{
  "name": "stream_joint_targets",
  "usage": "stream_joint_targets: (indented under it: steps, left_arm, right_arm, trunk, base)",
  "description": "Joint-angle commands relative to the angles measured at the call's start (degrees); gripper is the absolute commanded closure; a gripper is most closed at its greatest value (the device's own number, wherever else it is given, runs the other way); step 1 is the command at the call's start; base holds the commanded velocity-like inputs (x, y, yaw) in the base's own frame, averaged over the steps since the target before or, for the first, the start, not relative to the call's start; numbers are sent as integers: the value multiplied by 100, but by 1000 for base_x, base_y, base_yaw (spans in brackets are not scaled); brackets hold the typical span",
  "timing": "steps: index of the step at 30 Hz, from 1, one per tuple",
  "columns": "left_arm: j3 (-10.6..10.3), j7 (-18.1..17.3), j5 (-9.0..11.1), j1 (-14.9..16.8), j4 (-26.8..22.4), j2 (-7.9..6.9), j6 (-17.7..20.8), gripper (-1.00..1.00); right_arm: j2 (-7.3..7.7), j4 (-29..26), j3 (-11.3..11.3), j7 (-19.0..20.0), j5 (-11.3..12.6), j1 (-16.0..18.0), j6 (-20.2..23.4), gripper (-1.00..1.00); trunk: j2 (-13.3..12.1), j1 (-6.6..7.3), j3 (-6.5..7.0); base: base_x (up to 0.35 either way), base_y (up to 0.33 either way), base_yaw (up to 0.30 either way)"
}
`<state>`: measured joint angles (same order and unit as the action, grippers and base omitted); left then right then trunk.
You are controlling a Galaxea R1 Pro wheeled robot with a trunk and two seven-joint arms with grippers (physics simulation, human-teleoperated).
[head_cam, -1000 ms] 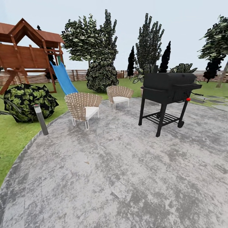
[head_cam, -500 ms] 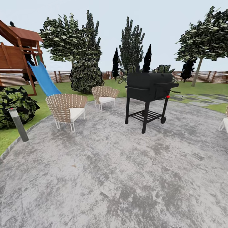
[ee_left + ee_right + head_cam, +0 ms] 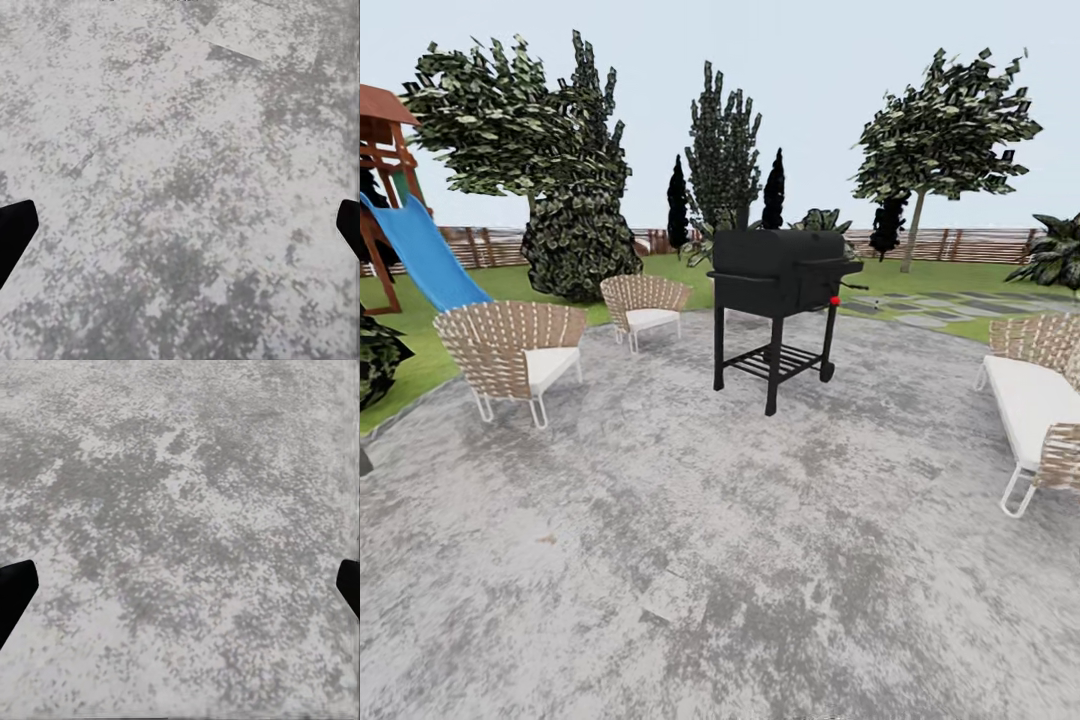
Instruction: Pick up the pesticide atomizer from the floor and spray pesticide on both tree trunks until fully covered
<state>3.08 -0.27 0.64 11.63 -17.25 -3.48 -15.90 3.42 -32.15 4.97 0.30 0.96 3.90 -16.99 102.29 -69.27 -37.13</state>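
— Grey mottled stone paving (image 3: 690,560) spreads round a black barrel barbecue grill on a wheeled stand (image 3: 780,300), seen from the head camera. What surrounds it?

— Two woven wicker chairs with white cushions (image 3: 515,355) left of the grill, a wicker sofa (image 3: 1035,400) to its right, a blue slide (image 3: 420,250) far left. Beyond the grill runs the brown slatted fence (image 3: 960,243); right of the grill, a tree with a grey-brown trunk (image 3: 913,232) stands on the lawn.

— And the atomizer?

— Cannot be made out.

— The left wrist camera?

— Left gripper (image 3: 180,232): dark fingertips (image 3: 15,229) spread wide over paving, nothing between.

— The right?

— Right gripper (image 3: 180,589): likewise wide, nothing held.
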Motion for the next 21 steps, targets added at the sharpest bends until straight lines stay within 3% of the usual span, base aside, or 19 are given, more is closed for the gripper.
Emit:
stream_joint_targets:
  steps: [1, 21]
  left_arm:
    - [15, 0, 6, 1, 2, 0, -16, -100]
    - [31, 80, 15, 0, 8, -4, -1, -100]
  right_arm:
    - [-2, 6, 1, 4, 10, 5, -20, -100]
    - [-18, 7, -22, 14, -8, 5, -15, -100]
  trunk:
    - [44, -22, -24]
    - [846, -461, -383]
  base:
    - [0, 0, -300]
    - [0, 0, -300]
